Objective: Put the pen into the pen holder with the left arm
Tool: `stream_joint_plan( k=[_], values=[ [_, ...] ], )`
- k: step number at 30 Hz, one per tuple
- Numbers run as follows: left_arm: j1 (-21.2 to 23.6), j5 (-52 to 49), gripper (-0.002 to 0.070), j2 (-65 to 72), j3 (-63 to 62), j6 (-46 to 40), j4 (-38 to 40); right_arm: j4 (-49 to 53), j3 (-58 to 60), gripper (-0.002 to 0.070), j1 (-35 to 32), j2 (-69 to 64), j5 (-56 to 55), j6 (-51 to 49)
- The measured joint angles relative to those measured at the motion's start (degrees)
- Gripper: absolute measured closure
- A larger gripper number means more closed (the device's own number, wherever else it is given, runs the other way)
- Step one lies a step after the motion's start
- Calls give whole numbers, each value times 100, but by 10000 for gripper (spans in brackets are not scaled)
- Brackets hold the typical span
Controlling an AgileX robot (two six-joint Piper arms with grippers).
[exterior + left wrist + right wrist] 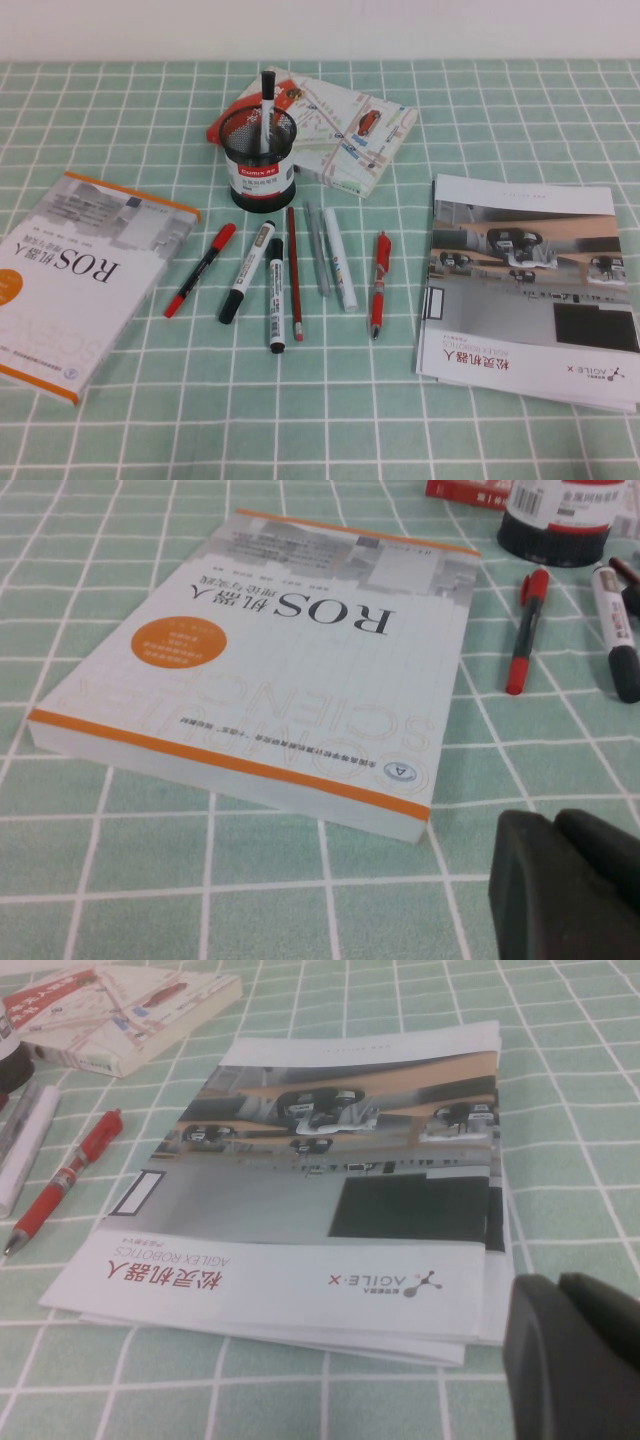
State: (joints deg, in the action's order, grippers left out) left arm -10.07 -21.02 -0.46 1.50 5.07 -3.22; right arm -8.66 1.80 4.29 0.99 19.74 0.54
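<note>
**Pen on worktop, not yet picked up; both arms stand clear**

High view: the pen (246, 272) lies near the pen holder (260, 160), close between a red-capped pen (200, 270) and a half-black marker (275, 295), so you risk pinching a neighbour. Another marker (266, 100) already in the holder may block entry. Left wrist view: left end effector (565, 890) beside the ROS book (260, 680); it is shut on nothing. Right wrist view: right end effector (575, 1355) by the brochure (330, 1210); likewise.

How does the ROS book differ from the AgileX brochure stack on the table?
The ROS book is one thick bound volume with orange bands, on the robot's left. The brochure stack is thin loose booklets with a photo cover, on the right. Both lie flat on the checked cloth. The left gripper hovers near the book's corner, the right gripper near the brochures.
</note>
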Motion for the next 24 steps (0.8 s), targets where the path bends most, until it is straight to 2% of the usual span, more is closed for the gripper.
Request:
stream_joint_plan(
  k=[24],
  values=[
    [0, -107, 675, 0, -24, -22, -163, 0, 0, 696, 0, 0, 0, 0]
  ],
)
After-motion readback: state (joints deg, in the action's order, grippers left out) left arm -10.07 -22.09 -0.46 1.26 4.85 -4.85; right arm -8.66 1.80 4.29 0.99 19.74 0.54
